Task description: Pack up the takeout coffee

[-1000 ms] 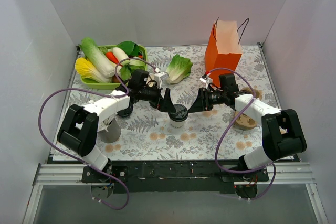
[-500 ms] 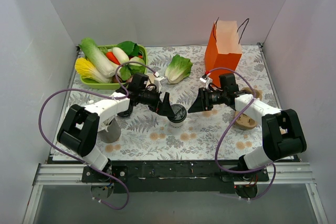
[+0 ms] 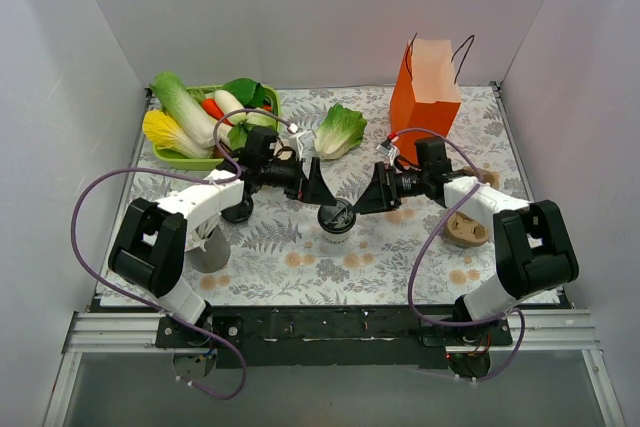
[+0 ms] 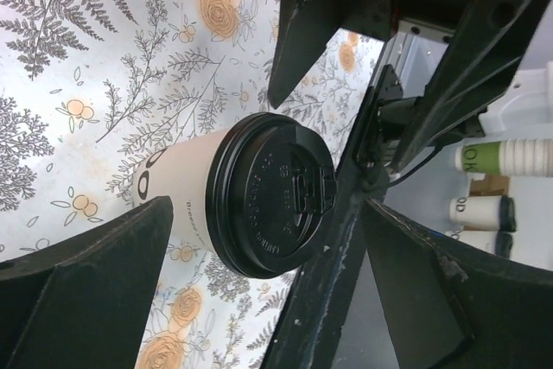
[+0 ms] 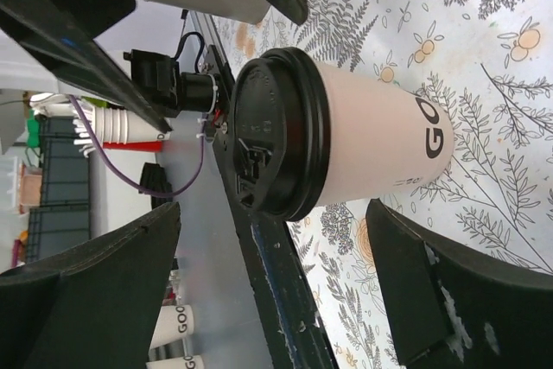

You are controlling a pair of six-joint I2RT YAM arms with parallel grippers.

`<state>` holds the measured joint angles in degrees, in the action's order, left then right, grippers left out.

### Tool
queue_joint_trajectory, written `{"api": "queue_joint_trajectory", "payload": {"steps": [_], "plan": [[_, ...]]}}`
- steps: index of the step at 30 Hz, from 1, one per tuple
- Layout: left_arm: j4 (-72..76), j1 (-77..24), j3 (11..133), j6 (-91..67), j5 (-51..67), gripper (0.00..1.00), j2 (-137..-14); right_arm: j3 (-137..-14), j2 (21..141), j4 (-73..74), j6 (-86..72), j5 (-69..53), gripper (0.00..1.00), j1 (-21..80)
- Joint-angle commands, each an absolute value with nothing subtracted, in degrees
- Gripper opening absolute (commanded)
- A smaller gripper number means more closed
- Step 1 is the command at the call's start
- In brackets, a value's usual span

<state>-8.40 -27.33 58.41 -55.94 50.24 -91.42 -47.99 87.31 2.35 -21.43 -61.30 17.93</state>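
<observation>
The takeout coffee (image 3: pixel 337 219), a white paper cup with a black lid, stands upright on the floral cloth between my two arms. My left gripper (image 3: pixel 317 187) hovers just behind it on the left, open, nothing between its fingers. Opposite it, my right gripper (image 3: pixel 371 194) is open too, just right of the cup and apart from it. In the left wrist view the coffee (image 4: pixel 259 205) lies ahead of my wide-spread left gripper (image 4: pixel 268 300). The right wrist view shows the coffee (image 5: pixel 363 144) beyond my open right gripper (image 5: pixel 272 300). The orange paper bag (image 3: pixel 425 97) stands open at the back right.
A green tray (image 3: pixel 190 159) of vegetables sits at the back left, and a loose lettuce (image 3: pixel 342 130) lies behind the grippers. A brown round object (image 3: pixel 467 232) lies by the right arm. A grey cup (image 3: pixel 208 252) stands by the left arm.
The right gripper's jaws have opened wide. The left gripper has barely moved and is still beside the cup. The cup stays where it was.
</observation>
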Motion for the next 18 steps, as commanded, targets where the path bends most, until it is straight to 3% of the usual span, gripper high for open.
{"api": "queue_joint_trajectory", "payload": {"steps": [1,18], "plan": [[-5.45,-25.93,57.84,-61.95,53.26,0.91,-91.40,-50.19,89.91,-1.04,-24.17,-63.19,0.96,18.72],[-3.52,-24.00,51.24,-65.22,61.17,0.90,-91.76,-52.56,97.38,-5.71,-29.79,-64.07,0.97,21.01]]}}
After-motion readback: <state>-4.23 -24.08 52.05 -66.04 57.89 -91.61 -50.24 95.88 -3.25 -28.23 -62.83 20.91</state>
